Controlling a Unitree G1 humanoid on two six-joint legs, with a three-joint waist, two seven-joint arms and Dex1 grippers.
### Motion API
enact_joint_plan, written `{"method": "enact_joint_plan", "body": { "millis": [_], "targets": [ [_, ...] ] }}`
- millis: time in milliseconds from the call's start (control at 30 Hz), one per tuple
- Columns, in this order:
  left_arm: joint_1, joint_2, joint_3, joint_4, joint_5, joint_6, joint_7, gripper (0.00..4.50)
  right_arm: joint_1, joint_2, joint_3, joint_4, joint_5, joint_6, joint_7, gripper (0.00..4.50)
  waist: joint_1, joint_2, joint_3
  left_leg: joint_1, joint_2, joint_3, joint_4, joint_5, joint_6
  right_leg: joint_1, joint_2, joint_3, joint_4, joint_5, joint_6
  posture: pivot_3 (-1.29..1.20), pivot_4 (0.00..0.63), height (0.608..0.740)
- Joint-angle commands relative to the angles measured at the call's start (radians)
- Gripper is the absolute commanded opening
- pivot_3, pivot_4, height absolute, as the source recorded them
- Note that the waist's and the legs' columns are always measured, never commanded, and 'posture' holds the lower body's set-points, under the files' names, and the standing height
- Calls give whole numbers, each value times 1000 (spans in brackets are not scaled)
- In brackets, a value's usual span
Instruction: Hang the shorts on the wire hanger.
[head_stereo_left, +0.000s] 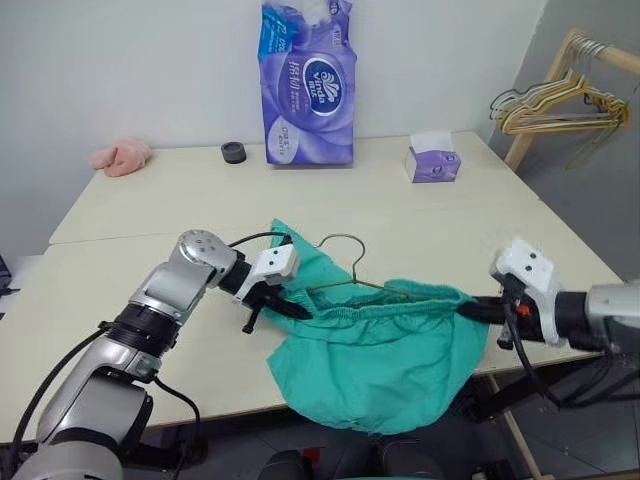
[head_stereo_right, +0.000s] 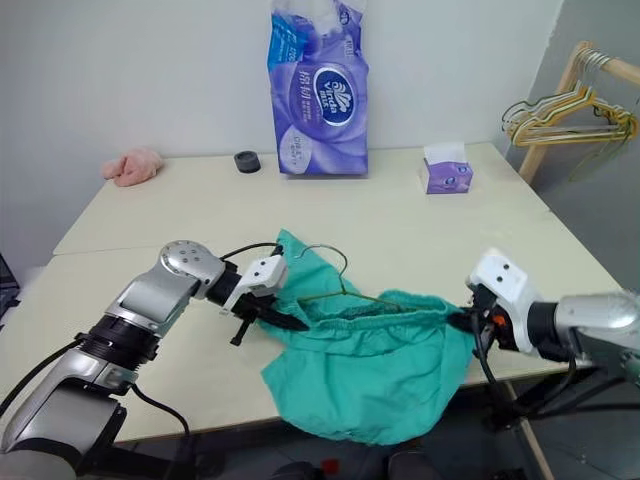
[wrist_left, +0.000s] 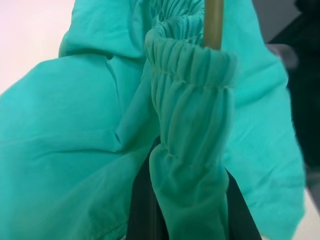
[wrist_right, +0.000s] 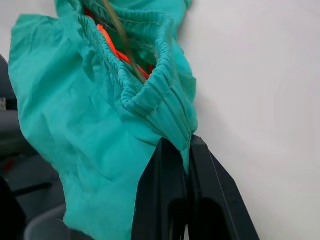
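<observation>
The teal-green shorts (head_stereo_left: 380, 355) are stretched by their gathered waistband between my two grippers at the table's front edge, and the legs sag over that edge. My left gripper (head_stereo_left: 297, 311) is shut on the left end of the waistband (wrist_left: 192, 100). My right gripper (head_stereo_left: 468, 311) is shut on the right end (wrist_right: 165, 107). The wire hanger (head_stereo_left: 345, 240) lies inside the waistband with its hook sticking out above the cloth, and its thin wire (wrist_left: 213, 22) runs through the gathered band. Most of the hanger's triangle is hidden by the cloth.
On the cream table (head_stereo_left: 150, 200), a tall purple tissue pack (head_stereo_left: 308, 85) stands at the back, with a small black round object (head_stereo_left: 233, 152) and a pink cloth lump (head_stereo_left: 122, 156) to its left and a purple tissue box (head_stereo_left: 433, 160) to its right. A wooden rack of hangers (head_stereo_left: 565, 100) stands off the table's right.
</observation>
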Motion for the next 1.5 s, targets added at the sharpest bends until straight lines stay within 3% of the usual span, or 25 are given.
{"method": "enact_joint_plan", "body": {
  "millis": [33, 333, 500, 600, 933, 1067, 1167, 1500],
  "targets": [
    [-16, -23, 35, -9, 28, -13, 59, 0, -97, -10, 58, 9, -44, -30, 63, 28, -1, 0, 0, 0, 0, 0, 0, 0, 0, 0, 0, 0, 0, 0, 0, -215, 48, 740],
    [15, -109, 33, -56, 78, 2, 191, 0, -320, 72, 287, 82, -247, -97, 150, 28, -4, 1, 1, -1, 0, 0, 0, 0, 0, -1, -1, -1, 1, 3, -4, -213, 55, 740],
    [30, -127, 38, -90, 76, 31, 206, 0, -355, 64, 357, 129, -381, -166, 199, 28, -7, 2, 1, -1, 0, -1, 0, 0, 0, -2, -2, -2, 1, 3, -5, -211, 53, 740],
    [44, -124, 38, -100, 78, 29, 214, 0, -326, 21, 375, 131, -469, -246, 242, 604, -7, 2, 1, -1, 0, -1, 0, 0, 0, -2, -2, -2, 1, 3, -5, -210, 52, 740],
    [62, -138, 40, -125, 72, 45, 239, 0, -197, -87, 237, 33, -473, -254, 326, 3963, -20, 3, 2, -1, 0, -2, 0, 0, 0, -2, -2, -2, 2, 3, -5, -212, 52, 740],
    [61, -138, 38, -125, 70, 44, 235, 0, -114, -116, 176, 62, -493, -243, 317, 3963, -20, 3, 2, -1, 0, -2, 0, 0, 0, -1, -2, -2, 2, 3, -5, -216, 53, 740],
    [59, -138, 36, -126, 68, 39, 228, 0, -79, -78, 164, 103, -503, -235, 285, 3963, -21, 3, 2, 0, 0, -1, 0, 0, 0, -1, -2, -2, 2, 3, -5, -216, 53, 740],
    [41, -147, 36, -106, 74, 25, 214, 0, -236, 82, 388, 308, -669, -331, 318, 3963, -27, 3, 1, 0, -1, -1, 0, 0, 0, -1, -2, -1, 2, 3, -5, -216, 40, 740]
  ]
}}
